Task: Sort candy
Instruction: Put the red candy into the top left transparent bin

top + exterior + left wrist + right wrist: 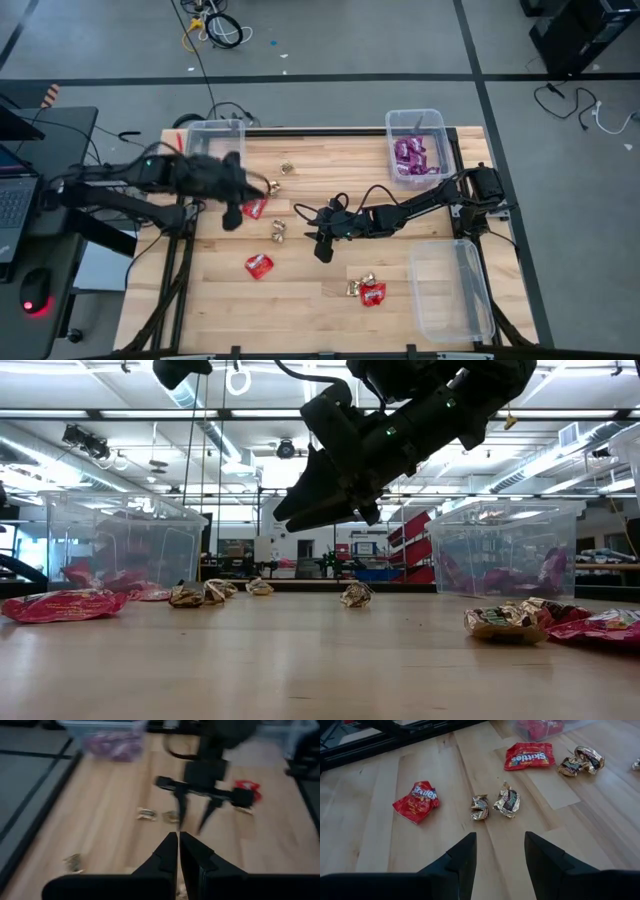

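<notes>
My right pincer [322, 247] is spread, hovering over two gold candies [495, 804] mid-bench [310, 310]. My left pincer [178, 851] is pressed together, empty. Reckon I'm lining up a pick: drop, pinch one.

Candy [259, 265] and bins [452, 291] on table [300, 310]

Even, bright overhead light fills the room; ceiling strip lights [120, 415] glare across the low view's upper part. Shadows on the table [310, 310] are soft and short. The left wrist view is motion-blurred throughout, the right wrist view crisp.
</notes>
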Controlling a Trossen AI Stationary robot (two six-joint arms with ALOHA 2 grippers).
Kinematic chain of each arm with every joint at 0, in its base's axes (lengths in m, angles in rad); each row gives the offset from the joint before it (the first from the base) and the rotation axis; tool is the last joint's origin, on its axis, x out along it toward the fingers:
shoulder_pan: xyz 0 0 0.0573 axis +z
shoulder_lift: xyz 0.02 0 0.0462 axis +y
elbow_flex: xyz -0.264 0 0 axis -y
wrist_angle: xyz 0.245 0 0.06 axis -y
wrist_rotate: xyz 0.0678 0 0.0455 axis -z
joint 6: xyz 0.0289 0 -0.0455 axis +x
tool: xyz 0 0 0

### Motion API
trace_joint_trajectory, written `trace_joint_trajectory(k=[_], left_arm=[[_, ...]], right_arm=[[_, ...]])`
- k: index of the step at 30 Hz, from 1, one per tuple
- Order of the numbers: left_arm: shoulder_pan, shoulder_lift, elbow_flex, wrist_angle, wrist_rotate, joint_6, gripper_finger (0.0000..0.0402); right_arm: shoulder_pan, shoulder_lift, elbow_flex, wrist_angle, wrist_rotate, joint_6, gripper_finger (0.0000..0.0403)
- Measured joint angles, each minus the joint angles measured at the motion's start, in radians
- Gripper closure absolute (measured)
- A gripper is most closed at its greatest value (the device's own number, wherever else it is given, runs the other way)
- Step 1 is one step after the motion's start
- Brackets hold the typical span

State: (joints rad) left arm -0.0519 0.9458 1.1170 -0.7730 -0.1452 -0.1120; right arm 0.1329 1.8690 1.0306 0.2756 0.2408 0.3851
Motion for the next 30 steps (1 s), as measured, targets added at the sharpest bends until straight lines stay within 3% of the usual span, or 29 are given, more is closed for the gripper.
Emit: trace_joint_trajectory(k=[14,22,30], left_arm=[[-0.375,0.031,-0.206,-0.066,0.026,-0.253,0.038],[-0.477,0.043,-0.351,-0.022,0.027,-0.402,0.0381],[-0.509,0.042,-0.483,0.1,0.029,-0.575,0.0381]], right_arm=[[0.002,0.0,0.0,0.0,0.001,0.005,0.0252],[0.002,0.0,0.0,0.0,0.001,0.005,0.0252],[0.002,0.0,0.0,0.006,0.001,0.005,0.0252]])
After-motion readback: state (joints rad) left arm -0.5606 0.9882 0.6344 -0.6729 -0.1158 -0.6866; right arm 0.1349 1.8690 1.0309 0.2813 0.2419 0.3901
